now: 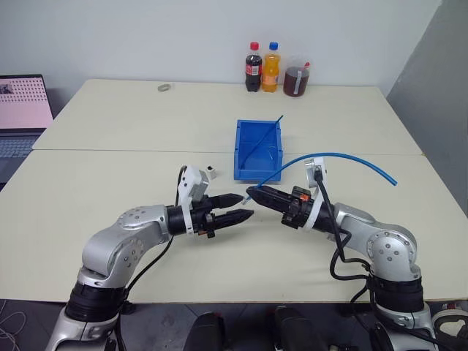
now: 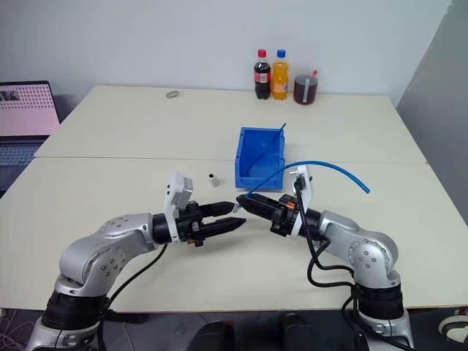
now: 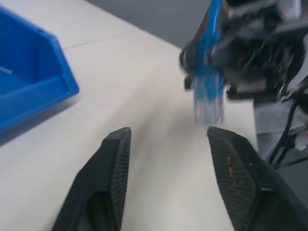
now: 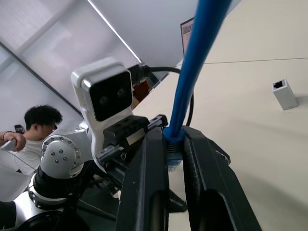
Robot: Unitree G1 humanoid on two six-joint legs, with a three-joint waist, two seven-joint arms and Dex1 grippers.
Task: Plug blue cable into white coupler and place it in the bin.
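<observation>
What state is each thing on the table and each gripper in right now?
Blue cable: unplugged, held near its plug, arcing over the table.
White coupler: loose on the table beside the bin.
Bin: open-topped, upright.
Left gripper: jaws open, holding nothing.
Right gripper: jaws shut on the cable.
Bottles: upright, capped.

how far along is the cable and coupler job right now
Done: the right tool has the blue cable pinched at its plug. In hand: the open left tool faces that plug, empty. Left: the white coupler sits unplugged on the table; nothing assembled is in the bin.
</observation>
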